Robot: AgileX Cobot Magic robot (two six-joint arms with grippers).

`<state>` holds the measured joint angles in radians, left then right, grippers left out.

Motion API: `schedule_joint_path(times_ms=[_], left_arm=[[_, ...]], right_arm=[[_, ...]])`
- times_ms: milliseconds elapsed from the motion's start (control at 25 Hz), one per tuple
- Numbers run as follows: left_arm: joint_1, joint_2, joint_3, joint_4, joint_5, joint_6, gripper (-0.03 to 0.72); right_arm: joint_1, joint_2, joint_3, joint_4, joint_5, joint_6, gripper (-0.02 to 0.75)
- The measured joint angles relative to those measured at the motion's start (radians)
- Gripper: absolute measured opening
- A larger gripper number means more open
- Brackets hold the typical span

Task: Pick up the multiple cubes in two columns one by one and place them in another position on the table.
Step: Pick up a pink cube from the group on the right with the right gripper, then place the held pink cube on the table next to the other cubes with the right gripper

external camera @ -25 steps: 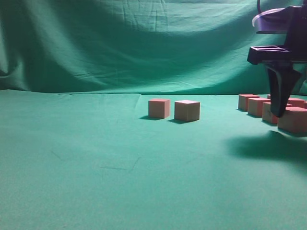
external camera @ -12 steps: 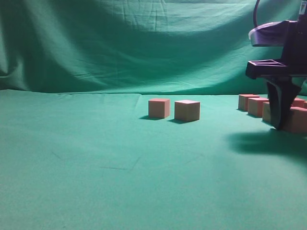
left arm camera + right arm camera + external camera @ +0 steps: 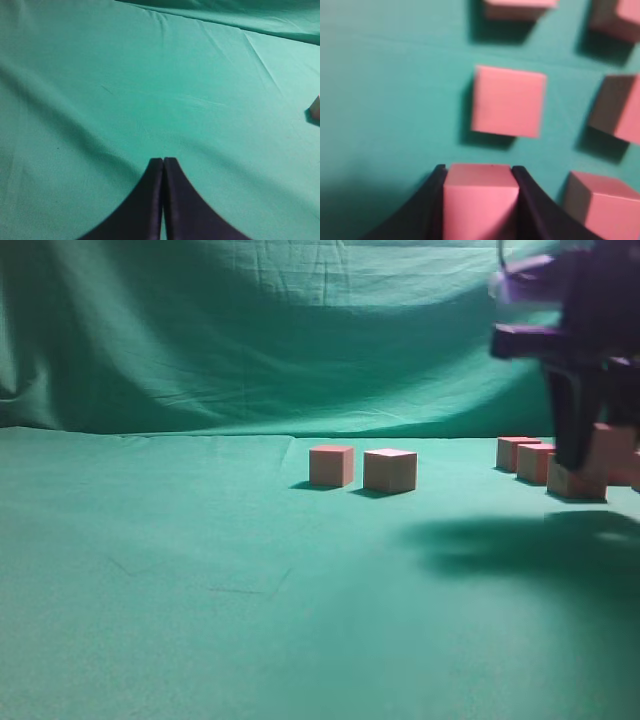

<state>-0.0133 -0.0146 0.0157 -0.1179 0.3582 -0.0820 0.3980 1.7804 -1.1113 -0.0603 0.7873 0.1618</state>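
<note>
My right gripper [image 3: 479, 172] is shut on a pink cube [image 3: 480, 200] and holds it above the green table [image 3: 200, 570]. In the exterior view the gripper [image 3: 590, 455] is at the far right, blurred, with the held cube [image 3: 612, 447] lifted off the cloth. Below it several cubes rest in two columns [image 3: 508, 101], [image 3: 600, 202], [image 3: 616, 107]; the exterior view shows them too [image 3: 535, 460]. Two cubes [image 3: 331, 465], [image 3: 390, 470] stand side by side at mid-table. My left gripper [image 3: 163, 161] is shut and empty over bare cloth; one cube's edge [image 3: 315, 107] shows at the right.
A draped green cloth backdrop [image 3: 250, 330] hangs behind the table. Green cloth spreads bare to the left and front of the two middle cubes.
My right gripper came down over the nearest cube at the far right, closed on it and has lifted it up and slightly left. The left gripper shows no earlier frame.
</note>
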Motion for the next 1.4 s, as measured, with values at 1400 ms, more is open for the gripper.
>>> schedule_joint_path(times_ms=[1400], left_arm=[[0.000,0.000,0.000,0.000,0.000,0.000,0.000]], right_arm=[[0.369,0.603,-1.034,0.010,0.391,0.141,0.265]])
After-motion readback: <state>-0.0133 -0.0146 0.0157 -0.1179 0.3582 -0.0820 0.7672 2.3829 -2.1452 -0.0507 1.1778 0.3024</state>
